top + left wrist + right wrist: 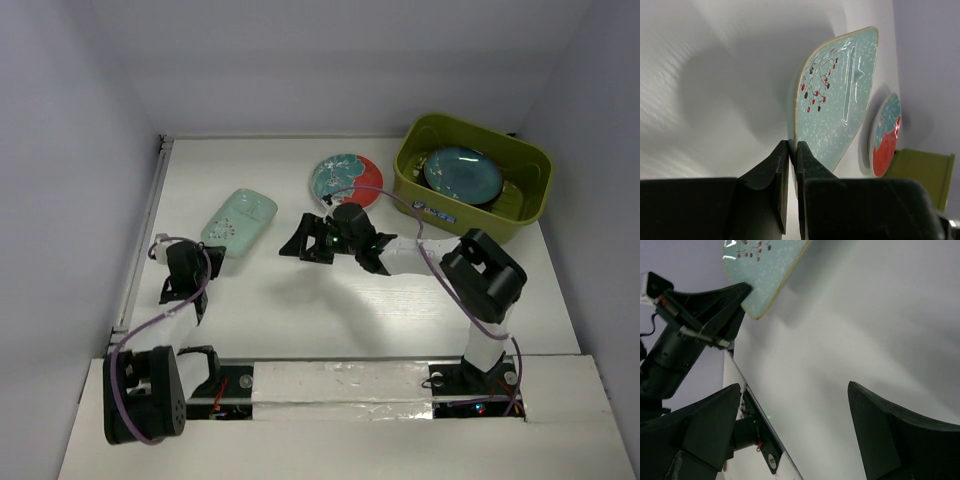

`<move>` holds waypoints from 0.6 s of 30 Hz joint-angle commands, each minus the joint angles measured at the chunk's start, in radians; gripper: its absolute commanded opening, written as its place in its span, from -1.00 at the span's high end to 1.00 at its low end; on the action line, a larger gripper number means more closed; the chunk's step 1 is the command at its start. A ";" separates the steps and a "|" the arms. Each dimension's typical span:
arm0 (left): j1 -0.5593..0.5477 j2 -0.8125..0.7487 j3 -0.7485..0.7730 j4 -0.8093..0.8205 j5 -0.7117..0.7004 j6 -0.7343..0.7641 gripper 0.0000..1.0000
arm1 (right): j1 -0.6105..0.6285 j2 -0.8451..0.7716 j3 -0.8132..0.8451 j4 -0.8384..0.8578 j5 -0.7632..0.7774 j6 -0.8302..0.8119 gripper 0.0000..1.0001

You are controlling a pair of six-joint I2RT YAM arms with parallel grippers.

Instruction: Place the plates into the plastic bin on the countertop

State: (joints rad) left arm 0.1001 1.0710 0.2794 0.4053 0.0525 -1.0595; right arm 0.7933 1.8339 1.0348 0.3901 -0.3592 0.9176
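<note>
The pale mint rectangular plate [240,220] with a red-berry sprig is held up over the left of the white countertop [300,310]. My left gripper [205,262] is shut on its near rim; the left wrist view shows the fingers [793,147] pinching the plate [840,95] edge. The red-teal floral plate [345,180] lies further back, also in the left wrist view [885,140]. The olive-green bin [520,165] at the back right holds the dark teal plate [462,172]. My right gripper [335,252] is open and empty over the middle of the counter [794,386]. Other plates are out of view.
Pale grey walls [80,150] enclose the counter on the left, back and right. The right arm's elbow [485,275] stands in front of the bin. In the right wrist view the left gripper [700,310] and the mint plate [765,265] show at the upper left.
</note>
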 commanded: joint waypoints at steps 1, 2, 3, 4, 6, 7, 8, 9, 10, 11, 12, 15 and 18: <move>0.003 -0.143 -0.003 0.152 0.111 -0.028 1.00 | 0.026 0.022 0.091 0.110 0.019 0.070 -0.87; 0.003 -0.190 -0.009 0.145 0.141 -0.028 1.00 | 0.026 0.034 0.111 0.102 0.022 0.070 -0.88; 0.003 -0.213 -0.022 0.126 0.162 -0.039 1.00 | 0.026 0.065 0.154 0.083 0.017 0.073 -0.89; 0.003 -0.233 -0.028 0.122 0.179 -0.046 1.00 | 0.026 0.079 0.171 0.079 0.011 0.076 -0.89; 0.003 -0.287 -0.049 0.118 0.234 -0.059 1.00 | 0.026 0.100 0.204 0.070 0.017 0.090 -0.90; 0.003 -0.301 -0.055 0.118 0.254 -0.072 1.00 | 0.026 0.117 0.214 0.067 0.017 0.092 -0.90; 0.003 -0.324 -0.065 0.116 0.292 -0.077 1.00 | 0.026 0.125 0.223 0.058 0.020 0.095 -0.91; 0.003 -0.333 -0.068 0.109 0.305 -0.079 1.00 | 0.026 0.133 0.229 0.055 0.025 0.099 -0.90; -0.017 -0.338 -0.074 0.112 0.317 -0.083 1.00 | 0.026 0.137 0.237 0.055 0.029 0.104 -0.89; -0.031 -0.344 -0.081 0.122 0.328 -0.101 1.00 | 0.026 0.143 0.238 0.053 0.035 0.107 -0.88; -0.061 -0.347 -0.104 0.157 0.337 -0.120 1.00 | 0.026 0.145 0.238 0.058 0.046 0.115 -0.84; -0.092 -0.368 -0.141 0.198 0.379 -0.175 1.00 | 0.026 0.127 0.232 0.066 0.074 0.118 -0.58; -0.118 -0.396 -0.146 0.205 0.405 -0.191 1.00 | 0.026 0.069 0.194 0.056 0.156 0.112 -0.05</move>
State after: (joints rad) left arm 0.0074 0.7303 0.1154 0.4000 0.3447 -1.1866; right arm 0.8127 1.9640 1.2343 0.3889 -0.2897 1.0260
